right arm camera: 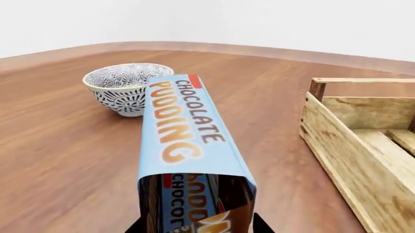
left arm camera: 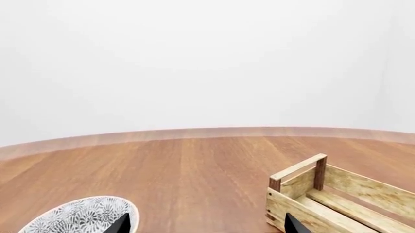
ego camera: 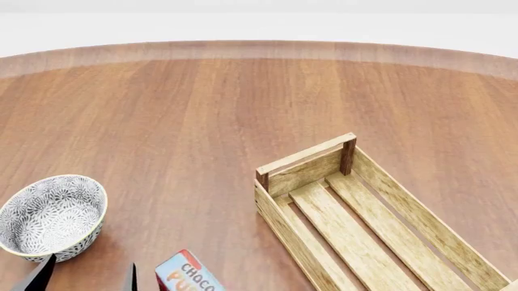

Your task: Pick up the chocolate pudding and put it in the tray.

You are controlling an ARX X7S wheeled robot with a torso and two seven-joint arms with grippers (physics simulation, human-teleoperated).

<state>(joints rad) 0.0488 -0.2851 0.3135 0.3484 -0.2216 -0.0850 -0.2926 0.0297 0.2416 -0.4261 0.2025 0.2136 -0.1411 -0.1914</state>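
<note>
The chocolate pudding (right arm camera: 181,131), a box with a light blue face and orange-red letters, fills the middle of the right wrist view. My right gripper (right arm camera: 198,225) is shut on its near end, one dark fingertip (right arm camera: 137,226) against each side. I cannot tell whether the box is off the table. Its corner (ego camera: 188,276) shows at the head view's bottom edge, where the right gripper is hidden. The tray (ego camera: 364,224), a light-wood slatted crate, stands to the right and holds nothing I can see; it also shows in the right wrist view (right arm camera: 356,141). My left gripper (ego camera: 85,277) is open and empty, beside the bowl.
A grey-white patterned bowl (ego camera: 50,215) stands at the front left of the round wooden table (ego camera: 202,109); it shows in the right wrist view (right arm camera: 126,87) and the left wrist view (left arm camera: 81,216). The left gripper (left arm camera: 206,226) sits between bowl and tray (left arm camera: 337,194).
</note>
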